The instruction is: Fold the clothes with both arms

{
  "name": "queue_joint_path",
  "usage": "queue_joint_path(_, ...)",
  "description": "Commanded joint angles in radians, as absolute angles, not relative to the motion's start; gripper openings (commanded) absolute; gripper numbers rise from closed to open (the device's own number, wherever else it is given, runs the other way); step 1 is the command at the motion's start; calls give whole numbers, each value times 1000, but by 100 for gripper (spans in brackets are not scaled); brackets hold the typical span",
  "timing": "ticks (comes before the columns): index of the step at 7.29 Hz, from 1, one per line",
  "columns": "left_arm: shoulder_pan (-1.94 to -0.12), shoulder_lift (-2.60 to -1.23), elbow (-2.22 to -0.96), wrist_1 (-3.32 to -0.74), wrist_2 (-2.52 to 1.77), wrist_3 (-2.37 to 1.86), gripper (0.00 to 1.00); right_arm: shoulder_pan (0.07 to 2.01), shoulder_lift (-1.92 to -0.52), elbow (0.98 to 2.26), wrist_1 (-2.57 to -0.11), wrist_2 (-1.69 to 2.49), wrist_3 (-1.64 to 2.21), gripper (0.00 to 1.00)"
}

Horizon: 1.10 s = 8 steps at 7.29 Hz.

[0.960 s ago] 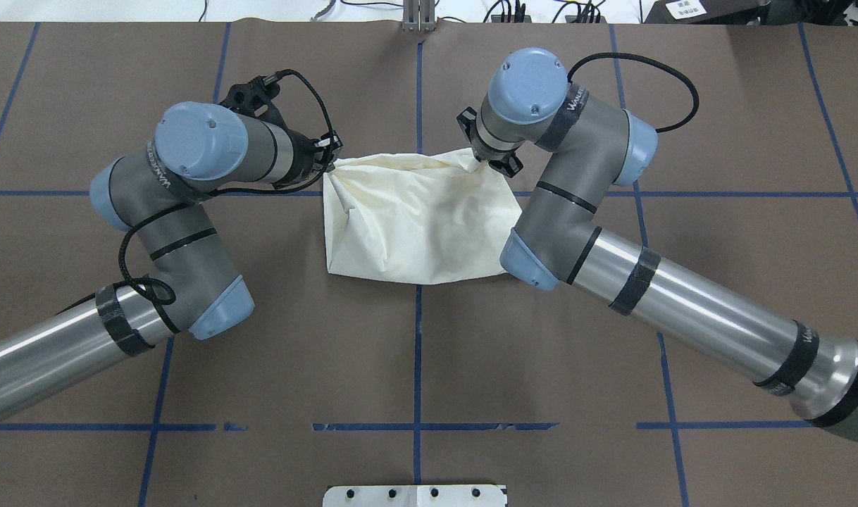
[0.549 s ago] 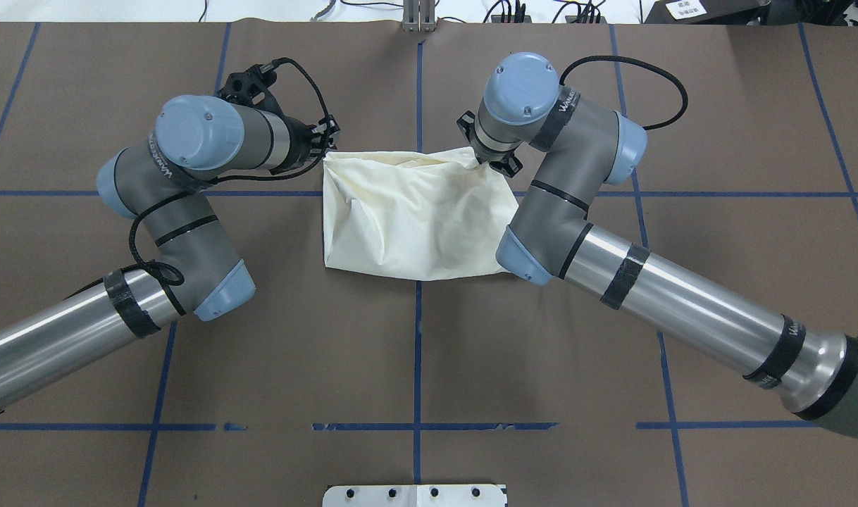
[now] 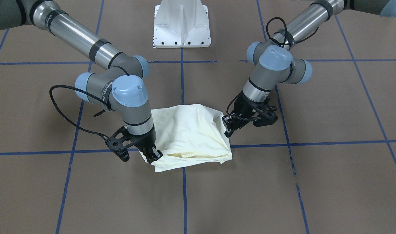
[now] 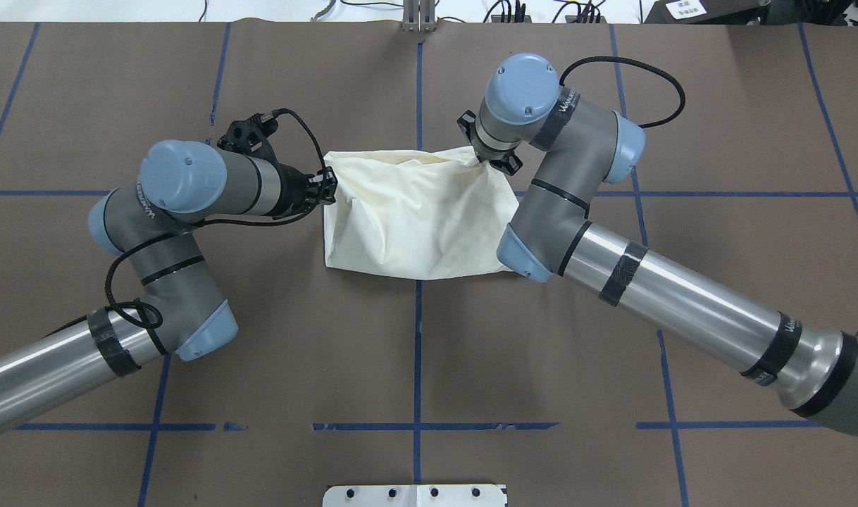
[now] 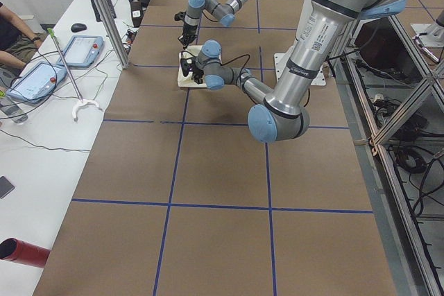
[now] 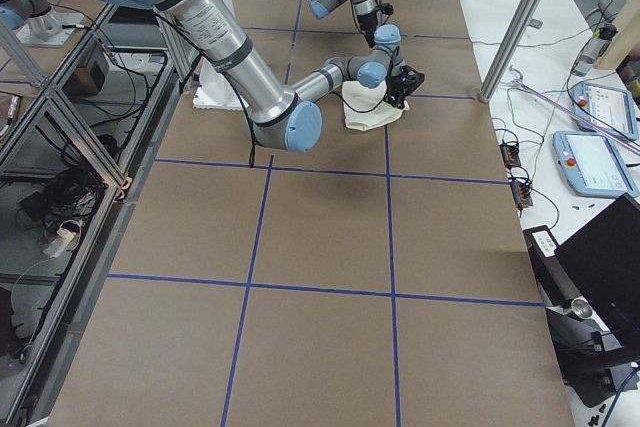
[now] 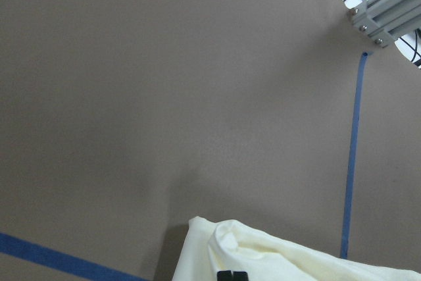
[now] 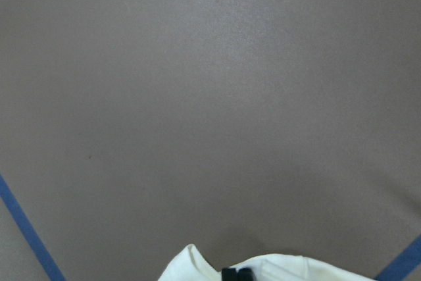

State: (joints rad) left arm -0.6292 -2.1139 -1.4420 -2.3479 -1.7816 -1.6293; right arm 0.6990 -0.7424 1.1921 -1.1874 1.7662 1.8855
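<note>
The cream T-shirt [image 4: 415, 218] lies folded into a rough rectangle at the table's middle, print hidden. It also shows in the front view [image 3: 191, 136]. My left gripper [image 4: 326, 184] is shut at the shirt's left edge, and the far left corner lies free; in the front view it is at the right [image 3: 228, 126]. My right gripper [image 4: 487, 160] is shut on the far right corner, low by the table [image 3: 154, 155]. Both wrist views show only cloth at the bottom edge, the left [image 7: 276, 261] and the right [image 8: 197, 268].
The brown table cover [image 4: 415, 366] carries blue tape grid lines. The white pedestal base [image 3: 181, 26] stands on the robot's side. In the left side view, an operators' bench with tablets [image 5: 41, 77] and an aluminium post [image 5: 104, 12] line the far edge.
My left gripper has moved toward the robot's side and left the shirt's far left corner where it was. My right gripper has stayed nearly in place on the far right corner.
</note>
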Motion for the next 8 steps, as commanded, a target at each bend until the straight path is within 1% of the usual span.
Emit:
queue_joint_path(1,-600,-2114,-1443,-2352,-1787,-1626,0,699,-742,1192,-1187,1766,1887,0)
queue_joint_path(4,-571,-2112,-1474,-2355,-1894,-1626,0,699,-744,1192,-1187,1766,1887,0)
queue_joint_path(5,-569,-2091,-1489,-2382,-1929,-1612,0,701,-744,1192,-1187,1766,1887,0)
queue_joint_path(7,-560,-2010,-1480,-2526,-2014,-1504,0,701,-745,1192,-1187,1766,1887,0)
queue_joint_path(8,-554,-2006,-1480,-2533,-2063,-1497,0,703,-746,1192,-1187,1766,1887,0)
